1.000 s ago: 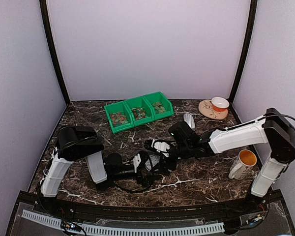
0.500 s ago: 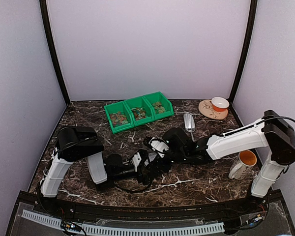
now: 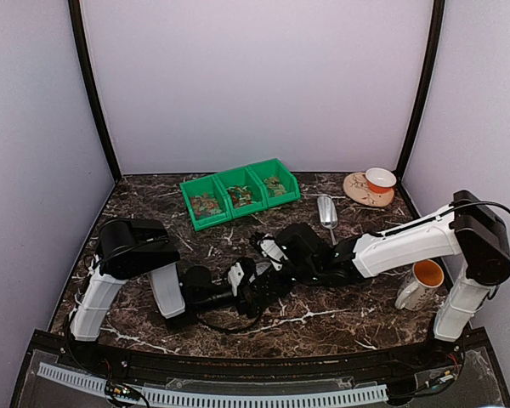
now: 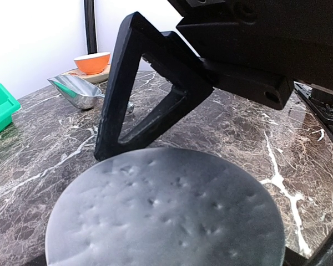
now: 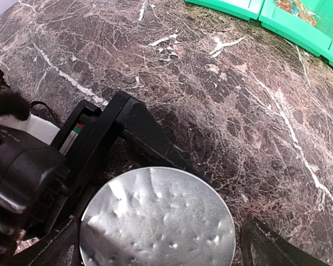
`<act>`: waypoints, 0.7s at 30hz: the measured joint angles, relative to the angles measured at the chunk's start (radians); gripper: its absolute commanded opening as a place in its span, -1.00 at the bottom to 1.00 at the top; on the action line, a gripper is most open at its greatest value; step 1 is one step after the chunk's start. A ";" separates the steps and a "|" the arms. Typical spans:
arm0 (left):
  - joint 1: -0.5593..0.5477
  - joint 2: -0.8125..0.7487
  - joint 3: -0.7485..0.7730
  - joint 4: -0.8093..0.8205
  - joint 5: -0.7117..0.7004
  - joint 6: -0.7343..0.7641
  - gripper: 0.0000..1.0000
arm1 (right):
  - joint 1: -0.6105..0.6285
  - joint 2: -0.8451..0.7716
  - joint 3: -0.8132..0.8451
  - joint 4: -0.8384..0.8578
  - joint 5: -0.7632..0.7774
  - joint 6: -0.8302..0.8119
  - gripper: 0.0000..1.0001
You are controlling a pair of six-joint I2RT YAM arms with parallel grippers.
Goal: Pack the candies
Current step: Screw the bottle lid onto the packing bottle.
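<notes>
The candies (image 3: 238,195) lie in three green bins (image 3: 273,172) at the back of the table, and some show at the top right of the right wrist view (image 5: 292,5). My left gripper (image 3: 252,283) is open around a small jar whose dimpled grey lid (image 4: 166,213) fills its wrist view. My right gripper (image 3: 269,264) hovers right over that lid (image 5: 158,219). Its fingers (image 5: 265,248) straddle the lid, with a gap showing on the right side. One right finger (image 4: 136,105) shows beyond the lid in the left wrist view. The jar body is hidden.
A metal scoop (image 3: 327,211) lies behind the grippers. A plate with an orange bowl (image 3: 379,179) sits at the back right. A white mug (image 3: 418,284) with an orange inside stands by the right arm's base. Dark marble table.
My right gripper has turned, still over the jar at the left gripper. The scoop is now less covered. The left arm has hardly moved.
</notes>
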 measured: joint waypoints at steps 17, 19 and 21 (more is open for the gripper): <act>0.000 0.000 -0.001 0.001 -0.002 0.000 0.84 | -0.004 -0.070 -0.053 -0.046 -0.063 -0.026 0.95; 0.000 0.000 -0.001 0.001 -0.002 0.000 0.83 | -0.007 -0.086 -0.062 -0.056 -0.079 -0.034 0.94; 0.000 0.000 -0.001 0.001 -0.002 0.000 0.84 | -0.008 -0.106 -0.073 -0.076 -0.102 -0.045 0.95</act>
